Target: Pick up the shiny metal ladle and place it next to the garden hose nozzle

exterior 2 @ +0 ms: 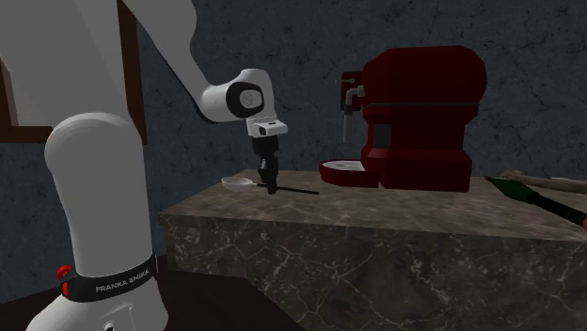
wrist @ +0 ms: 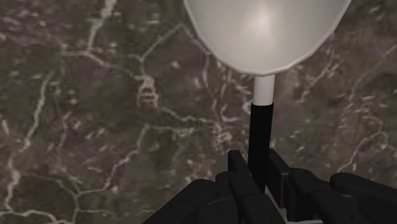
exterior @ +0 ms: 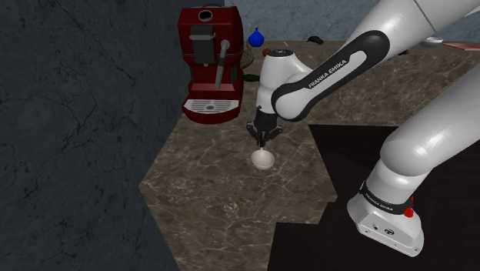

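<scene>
The ladle has a pale shiny bowl [wrist: 267, 28] and a thin black handle [wrist: 257, 140]. My gripper [wrist: 257, 170] is shut on that handle, one finger [wrist: 236, 167] on each side of it. In the shoulder view the gripper [exterior: 262, 143] points straight down over the marble counter, with the ladle's bowl [exterior: 263, 158] just below it. From the second exterior view the gripper [exterior 2: 272, 186] holds the ladle [exterior 2: 239, 181] low, at the counter's surface. The green garden hose nozzle [exterior 2: 515, 189] lies on the far side of the red coffee machine.
A red coffee machine [exterior: 209, 65] stands at the back of the dark marble counter [exterior: 215, 196], its drip tray [exterior 2: 341, 170] facing the gripper. A blue object [exterior: 256, 35] and a small black one [exterior: 314, 38] sit further back. A dark wall [exterior: 77, 131] borders the counter.
</scene>
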{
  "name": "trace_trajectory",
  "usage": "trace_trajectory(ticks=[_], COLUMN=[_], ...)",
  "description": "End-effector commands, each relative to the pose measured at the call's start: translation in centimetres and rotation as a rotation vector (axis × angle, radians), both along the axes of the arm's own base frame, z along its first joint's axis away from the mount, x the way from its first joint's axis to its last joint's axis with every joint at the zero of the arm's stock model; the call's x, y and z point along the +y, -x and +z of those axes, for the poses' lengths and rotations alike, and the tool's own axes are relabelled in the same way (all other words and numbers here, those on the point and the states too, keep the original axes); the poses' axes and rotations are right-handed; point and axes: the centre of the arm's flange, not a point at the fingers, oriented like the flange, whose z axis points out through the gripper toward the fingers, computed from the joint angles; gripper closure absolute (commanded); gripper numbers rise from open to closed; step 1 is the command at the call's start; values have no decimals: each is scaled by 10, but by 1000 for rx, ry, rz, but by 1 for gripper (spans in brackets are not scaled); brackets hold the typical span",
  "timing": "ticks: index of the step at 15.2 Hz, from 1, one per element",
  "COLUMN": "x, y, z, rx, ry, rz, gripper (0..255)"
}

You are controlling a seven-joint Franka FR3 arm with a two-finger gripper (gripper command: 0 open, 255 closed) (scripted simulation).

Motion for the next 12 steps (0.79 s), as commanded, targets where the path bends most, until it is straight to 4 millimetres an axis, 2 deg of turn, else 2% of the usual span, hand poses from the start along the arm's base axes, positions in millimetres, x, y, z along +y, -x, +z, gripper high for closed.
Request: trace_trajectory(ticks=[1,3,12], x=[2,1,1], y=[1,0,0], z=[-1,-1,46], rx=[1,1,1], ry=[-1,-1,-1], rz=[4,4,4], gripper=[255,255,255])
